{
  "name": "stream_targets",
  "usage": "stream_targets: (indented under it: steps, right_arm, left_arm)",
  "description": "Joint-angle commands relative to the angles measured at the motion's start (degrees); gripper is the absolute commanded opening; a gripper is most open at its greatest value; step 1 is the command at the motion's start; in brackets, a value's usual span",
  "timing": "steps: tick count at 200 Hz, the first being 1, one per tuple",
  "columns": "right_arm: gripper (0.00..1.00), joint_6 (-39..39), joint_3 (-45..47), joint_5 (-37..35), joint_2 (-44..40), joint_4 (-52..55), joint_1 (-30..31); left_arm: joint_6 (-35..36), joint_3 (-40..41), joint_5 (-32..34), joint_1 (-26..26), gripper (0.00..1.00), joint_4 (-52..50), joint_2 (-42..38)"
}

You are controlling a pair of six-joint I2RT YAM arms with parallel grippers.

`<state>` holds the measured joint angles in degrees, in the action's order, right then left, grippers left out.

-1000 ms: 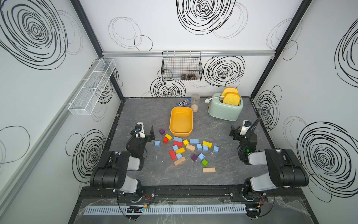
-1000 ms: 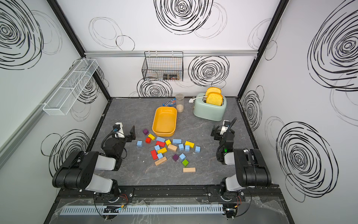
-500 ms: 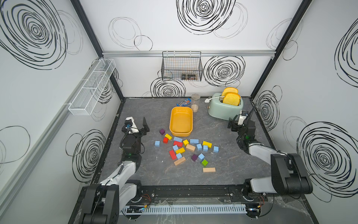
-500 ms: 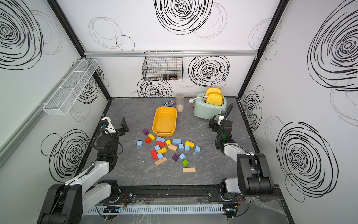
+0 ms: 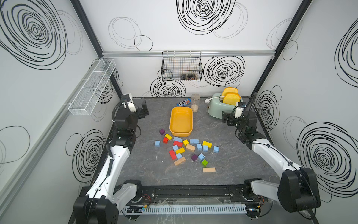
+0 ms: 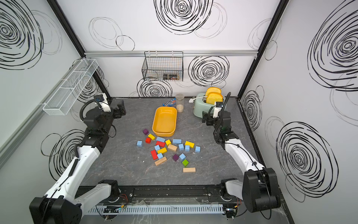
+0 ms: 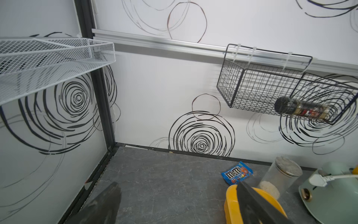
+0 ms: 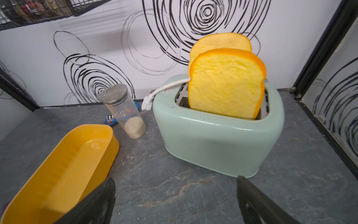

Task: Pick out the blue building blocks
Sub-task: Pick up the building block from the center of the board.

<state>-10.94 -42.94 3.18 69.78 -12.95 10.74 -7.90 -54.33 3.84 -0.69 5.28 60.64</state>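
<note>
Several light-blue building blocks lie scattered among red, yellow, purple, green and wood blocks mid-table, in both top views; one cube (image 5: 157, 143) (image 6: 139, 143) sits apart to the left, and a brick (image 5: 194, 141) (image 6: 176, 141) lies near the middle. No wrist view shows them. My left gripper (image 5: 144, 109) (image 6: 120, 111) (image 7: 177, 186) hangs open and empty over the far left of the table. My right gripper (image 5: 225, 117) (image 6: 204, 116) (image 8: 174, 180) is open and empty in front of the toaster. Both grippers are well behind the blocks.
An empty yellow bin (image 5: 181, 132) (image 6: 164, 133) (image 8: 58, 164) stands just behind the blocks. At the back are a mint toaster (image 5: 217, 111) (image 8: 213, 143) with two bread slices, a jar (image 5: 195, 102) (image 8: 126, 114) and a blue candy packet (image 5: 183, 102) (image 7: 237, 172). A wire basket (image 5: 182, 66) and a white mesh shelf (image 5: 91, 89) hang on the walls.
Both arms have unfolded from their low position at the table's front and carried their grippers up and toward the back. The jaws stayed open. The blocks have not moved.
</note>
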Motion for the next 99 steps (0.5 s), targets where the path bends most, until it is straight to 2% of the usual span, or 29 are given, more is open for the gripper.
stream_targets:
  steps: [1, 34, 58, 99]
  right_arm:
    - [0.98, -3.1, -0.7, 7.0, -1.1, 5.4, 1.7]
    - [0.98, -4.4, -1.2, 8.8, -2.3, 10.6, 4.7]
    - [0.98, -6.0, -0.5, 12.9, -4.5, 11.7, 6.3]
    - [0.98, -7.2, 1.7, 18.6, -5.6, 11.5, 10.7]
  left_arm:
    - [0.6, -5.2, -3.2, 0.4, 0.96, -15.8, 1.6]
    - [-2.2, -7.6, -6.5, -0.1, 0.96, -24.5, 2.9]
    - [-3.0, -7.1, -8.9, -0.7, 0.96, -29.7, 3.6]
    - [-4.2, -5.1, -8.3, -4.0, 0.96, -37.5, 5.5]
